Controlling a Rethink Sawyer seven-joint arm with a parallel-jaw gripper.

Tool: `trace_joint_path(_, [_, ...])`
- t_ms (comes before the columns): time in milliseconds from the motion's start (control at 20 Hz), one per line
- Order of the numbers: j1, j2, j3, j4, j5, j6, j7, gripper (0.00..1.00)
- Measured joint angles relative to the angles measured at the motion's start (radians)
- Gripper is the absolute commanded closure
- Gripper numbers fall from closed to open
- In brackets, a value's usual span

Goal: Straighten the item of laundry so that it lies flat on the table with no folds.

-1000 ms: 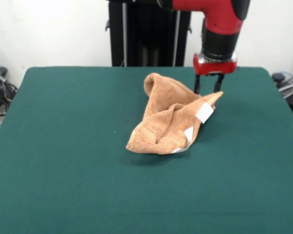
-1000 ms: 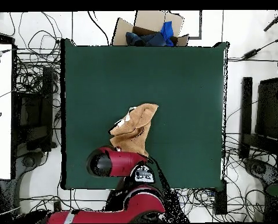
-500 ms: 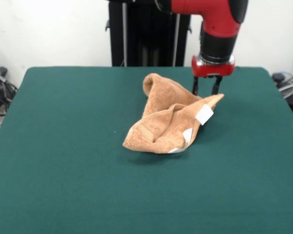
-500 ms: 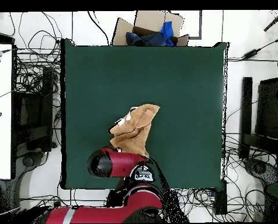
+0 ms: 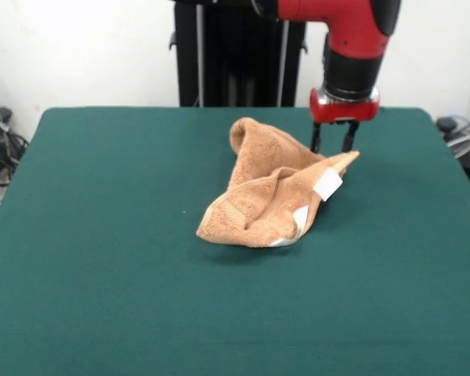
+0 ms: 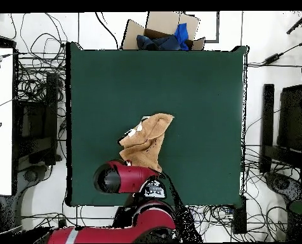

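I see the towel [image 5: 276,194] crumpled near the table's [image 5: 102,258] middle, toward the robot's edge. My gripper [image 5: 333,146] stands with fingers parted just behind its raised corner; whether it grips cloth, I cannot tell.

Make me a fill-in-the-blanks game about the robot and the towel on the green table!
1. The crumpled orange-tan terry-cloth towel lies on a dark ____ felt-covered table.
2. The square tag on the towel is ____.
3. The red and black robot arm's gripper has ____ dark fingers pointing down.
4. The towel is not flat; it is ____.

Missing words: green; white; two; crumpled
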Motion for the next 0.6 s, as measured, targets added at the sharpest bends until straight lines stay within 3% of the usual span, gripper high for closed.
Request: trace_joint_path(600, [-0.039,-0.004,0.000,-0.044,-0.028,0.000,0.000,0.00])
